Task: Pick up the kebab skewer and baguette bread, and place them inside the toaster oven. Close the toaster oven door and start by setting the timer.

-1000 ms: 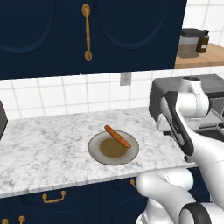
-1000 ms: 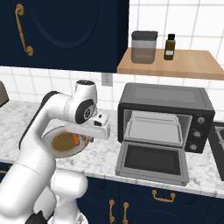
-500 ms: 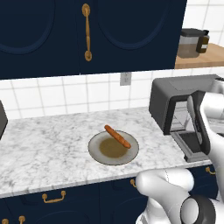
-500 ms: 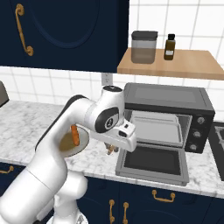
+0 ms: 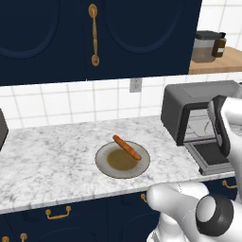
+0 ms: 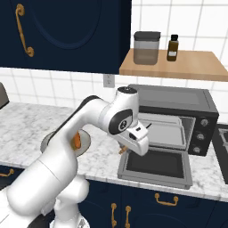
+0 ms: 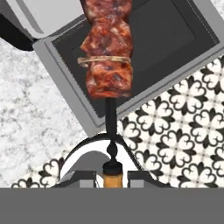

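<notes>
My gripper [image 7: 111,177] is shut on the stick of the kebab skewer [image 7: 109,57], whose red-brown meat chunks point away from the hand. The hand hangs over the near left corner of the toaster oven door [image 7: 175,35], which lies open and flat. In the right base view the gripper [image 6: 127,149] sits just left of the door [image 6: 156,164], in front of the dark grey toaster oven [image 6: 178,104]. The baguette bread [image 5: 126,147] lies across the grey plate [image 5: 106,163] on the marble counter, left of the oven [image 5: 198,101].
A wooden shelf above the oven carries a jar [image 6: 147,46] and a brown bottle [image 6: 173,47]. Dark blue cabinets hang over the counter. A black appliance [image 5: 2,130] stands at the far left. Patterned floor tiles [image 7: 183,131] show beyond the counter's front edge.
The arm has swung right from the plate to the oven with the skewer in its grip. The baguette and plate have not moved.
</notes>
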Available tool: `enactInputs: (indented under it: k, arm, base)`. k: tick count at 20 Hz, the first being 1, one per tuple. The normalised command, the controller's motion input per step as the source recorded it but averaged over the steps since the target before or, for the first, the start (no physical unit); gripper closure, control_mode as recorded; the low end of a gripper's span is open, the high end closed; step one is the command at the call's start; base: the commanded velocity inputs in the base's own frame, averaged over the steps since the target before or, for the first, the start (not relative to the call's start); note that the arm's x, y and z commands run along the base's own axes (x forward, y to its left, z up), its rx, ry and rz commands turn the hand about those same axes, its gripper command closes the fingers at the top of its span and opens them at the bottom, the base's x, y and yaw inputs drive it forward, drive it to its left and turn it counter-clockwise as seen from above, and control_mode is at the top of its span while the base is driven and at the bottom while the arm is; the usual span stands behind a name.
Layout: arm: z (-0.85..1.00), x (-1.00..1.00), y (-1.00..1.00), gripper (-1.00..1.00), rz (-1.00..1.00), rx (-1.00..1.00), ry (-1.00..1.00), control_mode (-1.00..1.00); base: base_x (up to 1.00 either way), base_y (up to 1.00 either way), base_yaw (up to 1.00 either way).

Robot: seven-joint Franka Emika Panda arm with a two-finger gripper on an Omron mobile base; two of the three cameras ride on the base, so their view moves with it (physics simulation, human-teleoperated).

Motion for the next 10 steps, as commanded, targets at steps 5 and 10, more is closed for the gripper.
enactInputs:
  k: [5, 10]
  arm:
    - [0.0, 0.49, 0.37, 1.0, -0.12, 0.02, -0.14, -1.0]
    - [-0.01, 0.21, 0.0, 1.0, -0.07, 0.04, -0.16, -1.0]
  base:
    - [0.0, 0.0, 0.0]
    - [0.0, 0.0, 0.0]
